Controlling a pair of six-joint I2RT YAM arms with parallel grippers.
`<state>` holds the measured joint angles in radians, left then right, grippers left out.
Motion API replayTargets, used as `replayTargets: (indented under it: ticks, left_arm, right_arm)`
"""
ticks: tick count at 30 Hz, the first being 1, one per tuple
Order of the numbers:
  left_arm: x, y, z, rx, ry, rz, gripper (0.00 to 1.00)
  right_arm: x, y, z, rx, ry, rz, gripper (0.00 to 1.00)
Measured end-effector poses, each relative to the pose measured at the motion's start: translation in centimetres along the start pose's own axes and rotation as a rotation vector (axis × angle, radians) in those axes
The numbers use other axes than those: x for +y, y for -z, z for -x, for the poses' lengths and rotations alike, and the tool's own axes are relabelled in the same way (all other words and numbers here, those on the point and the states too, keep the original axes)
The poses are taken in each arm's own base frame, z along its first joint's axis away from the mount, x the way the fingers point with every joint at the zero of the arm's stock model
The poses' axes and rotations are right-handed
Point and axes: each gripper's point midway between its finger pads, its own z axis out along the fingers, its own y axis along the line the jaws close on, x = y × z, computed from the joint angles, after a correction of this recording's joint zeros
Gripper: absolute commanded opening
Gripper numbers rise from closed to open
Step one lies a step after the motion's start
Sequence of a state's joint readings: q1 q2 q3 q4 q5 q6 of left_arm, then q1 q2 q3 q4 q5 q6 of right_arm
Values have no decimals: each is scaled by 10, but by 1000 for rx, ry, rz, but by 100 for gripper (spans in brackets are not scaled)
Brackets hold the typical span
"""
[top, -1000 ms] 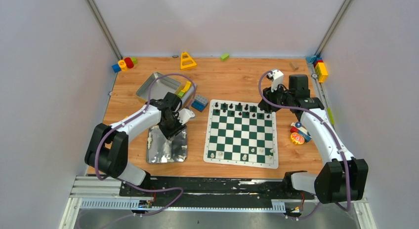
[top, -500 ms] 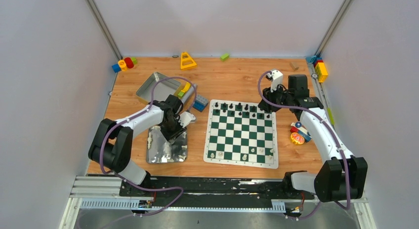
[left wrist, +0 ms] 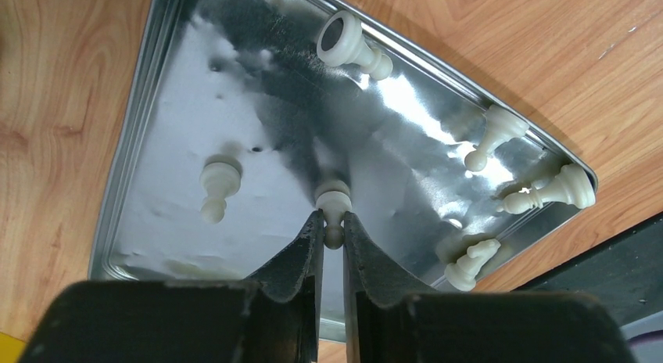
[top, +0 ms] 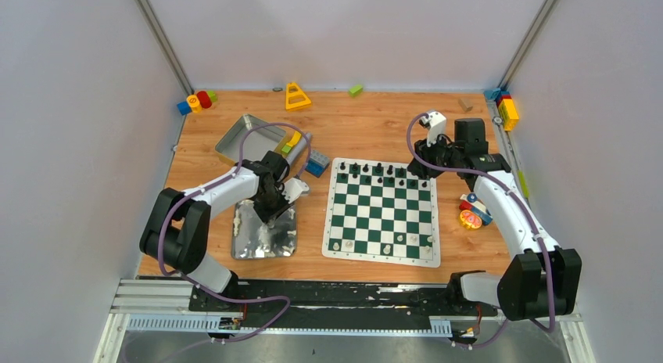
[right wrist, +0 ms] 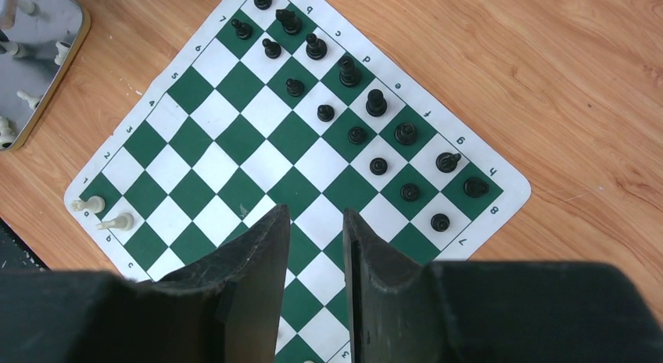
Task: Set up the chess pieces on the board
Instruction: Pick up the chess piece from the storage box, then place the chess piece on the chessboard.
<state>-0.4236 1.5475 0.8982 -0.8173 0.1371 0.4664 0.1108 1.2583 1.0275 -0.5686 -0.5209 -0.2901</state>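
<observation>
Left hand (left wrist: 332, 238) has closed around a smooth cream pawn (left wrist: 334, 199).

Green-and-white checkered board (top: 381, 210), black pieces (right wrist: 349, 72), cream pieces (left wrist: 349, 46), silver tray (left wrist: 180, 105)

The board (top: 381, 210) lies open across its middle rows: black pieces (top: 378, 170) crowd its far edge, a few white pieces (top: 399, 239) its near edge. In the flat tray (left wrist: 129, 152), loose white chessmen (left wrist: 492, 136) line one rim; the opposite side holds a lone pawn (left wrist: 216, 187). The left gripper (left wrist: 331, 226) pinches the central pawn (left wrist: 334, 200) at mid-tray.
</observation>
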Motion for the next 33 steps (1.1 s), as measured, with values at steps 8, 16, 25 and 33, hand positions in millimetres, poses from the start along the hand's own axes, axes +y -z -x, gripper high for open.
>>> replayTargets:
  ticks: [8, 16, 25, 33]
  left_arm:
    - [-1, 8, 1, -6, -1, 1, 7]
    - [3, 46, 31, -95, -23, 24, 5]
    - [-35, 79, 104, -192, -237, 37, 6]
    - [-102, 39, 149, -98, -457, -46, 6]
  right_arm:
    - [0, -1, -1, 5, -2, 0, 32]
    - [-1, -4, -3, 16, -3, -2, 31]
    - [-5, -4, -5, 28, -1, -32, 30]
    - [-9, -4, -6, 33, 1, -53, 29]
